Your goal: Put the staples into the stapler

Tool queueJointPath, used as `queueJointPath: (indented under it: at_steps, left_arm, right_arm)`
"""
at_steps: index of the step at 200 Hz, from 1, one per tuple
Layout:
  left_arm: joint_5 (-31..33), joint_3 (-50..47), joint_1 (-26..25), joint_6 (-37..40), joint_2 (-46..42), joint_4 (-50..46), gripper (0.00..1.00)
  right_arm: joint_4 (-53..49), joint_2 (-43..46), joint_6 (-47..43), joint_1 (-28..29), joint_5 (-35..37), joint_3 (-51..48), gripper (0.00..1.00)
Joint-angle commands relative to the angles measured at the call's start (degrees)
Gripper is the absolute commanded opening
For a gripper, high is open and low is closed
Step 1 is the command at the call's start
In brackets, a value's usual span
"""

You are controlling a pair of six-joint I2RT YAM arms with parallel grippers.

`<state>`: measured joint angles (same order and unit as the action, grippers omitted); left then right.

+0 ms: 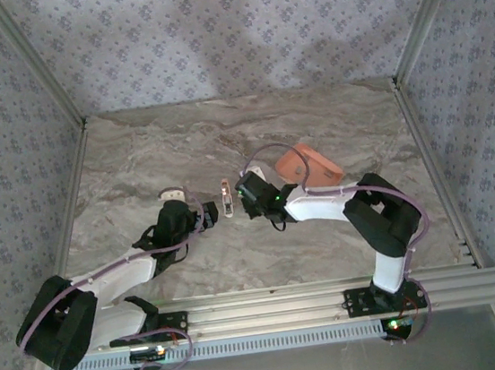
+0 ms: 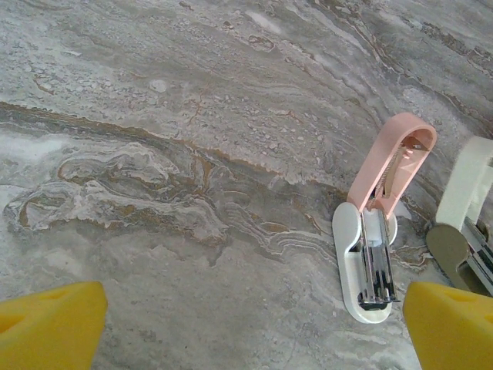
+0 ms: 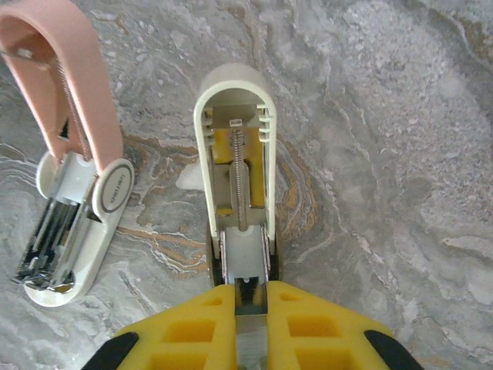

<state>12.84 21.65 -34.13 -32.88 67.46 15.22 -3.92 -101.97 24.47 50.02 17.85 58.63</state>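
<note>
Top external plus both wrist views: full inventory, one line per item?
pink stapler: 1, pink top on a white base, hinged open, mid-table between the grippers
cream stapler: 1, cream, hinged open with its spring exposed, right beside the pink one
tray: 1, salmon-pink, behind the right arm; contents too small to tell
small white item: 1, white, by the left arm; too small to identify
table: 1, grey-brown marble pattern
walls: blue-grey patterned, on three sides of the table
left arm: 1, black and white, reaching toward centre
right arm: 1, black and white, reaching toward centre
left gripper: 1, yellow fingers, open, short of the pink stapler
right gripper: 1, yellow fingers, closed on the cream stapler's near end
</note>
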Motion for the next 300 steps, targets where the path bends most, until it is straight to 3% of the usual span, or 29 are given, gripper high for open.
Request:
queueJointPath:
  at_steps: [1, 189, 300]
  left_arm:
    - [-0.32, 1.47, 0.21, 0.16, 0.04, 0.93, 0.98]
    - [-0.42, 1.21, 0.29, 0.35, 0.13, 0.88, 0.98]
    - [-0.36, 0.94, 0.23, 0.19, -0.05, 0.78, 0.98]
  right_arm:
    - [1.11, 1.76, -1.69, -0.07, 0.66, -0.71, 0.13]
    - [0.38, -1.37, -0.91, -0.8, -1.5, -1.22, 0.13]
    - [-0.7, 1.93, -0.26, 0.29, -0.65, -2.16, 0.13]
